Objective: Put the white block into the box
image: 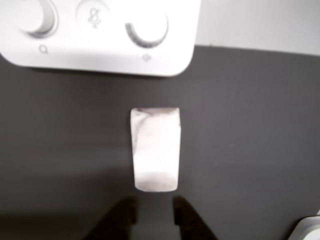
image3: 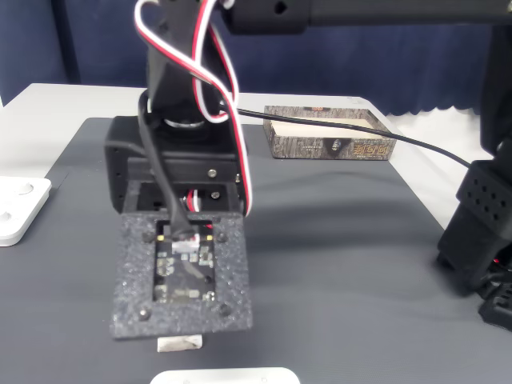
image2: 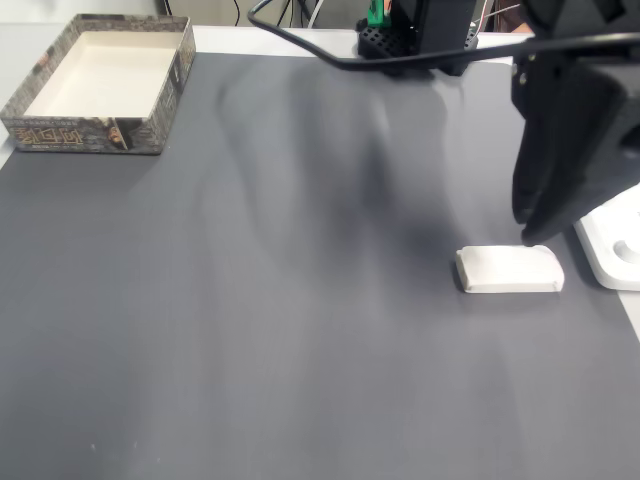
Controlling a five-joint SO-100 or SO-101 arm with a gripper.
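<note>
Dark grey mat (image2: 250, 300) covers the table. The white block (image2: 510, 270) lies flat on it, w/ the white knob device (image: 100, 35) just beyond its far end in the other view. Gripper (image: 154, 210) hangs over the block's near end, arm reaching down from above, jaws apart w/ nothing between them (tips not touching the block). The box (image2: 100, 85) sits well apart from the block, at the mat's far left corner in a fixed view.
</note>
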